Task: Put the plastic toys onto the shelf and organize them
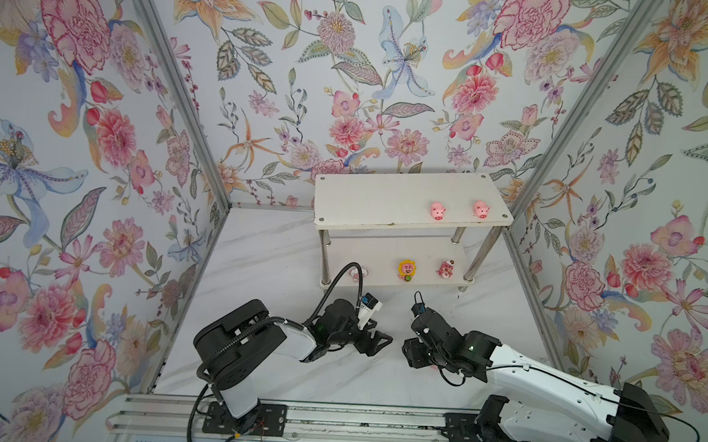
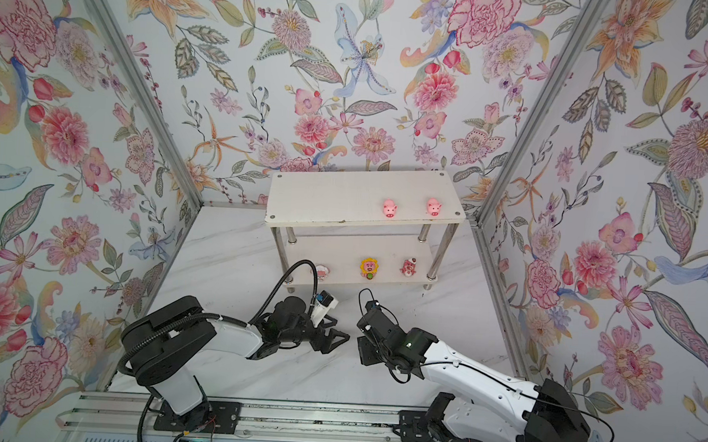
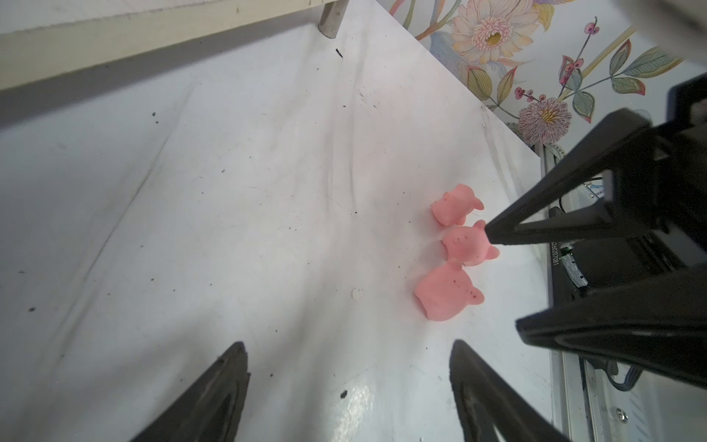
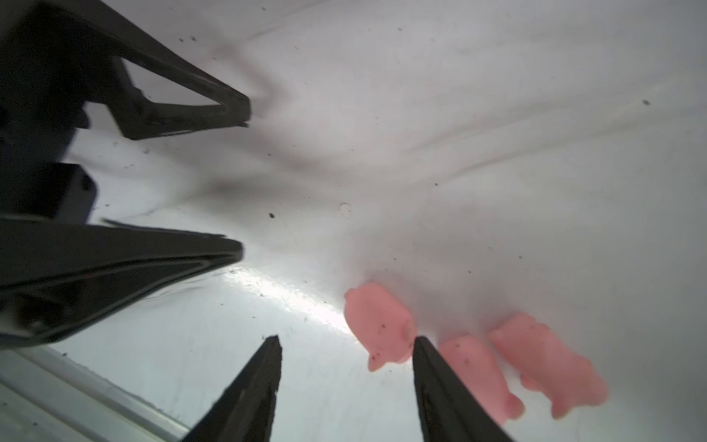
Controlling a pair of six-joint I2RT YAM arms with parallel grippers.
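On the white table, three pale pink pigs lying in a tight row. Left gripper and right gripper both low, jaws apart, nothing held; the right fingertips above the pigs. On the shelf: two pigs on top, sunflower toy and dark pink bear below.
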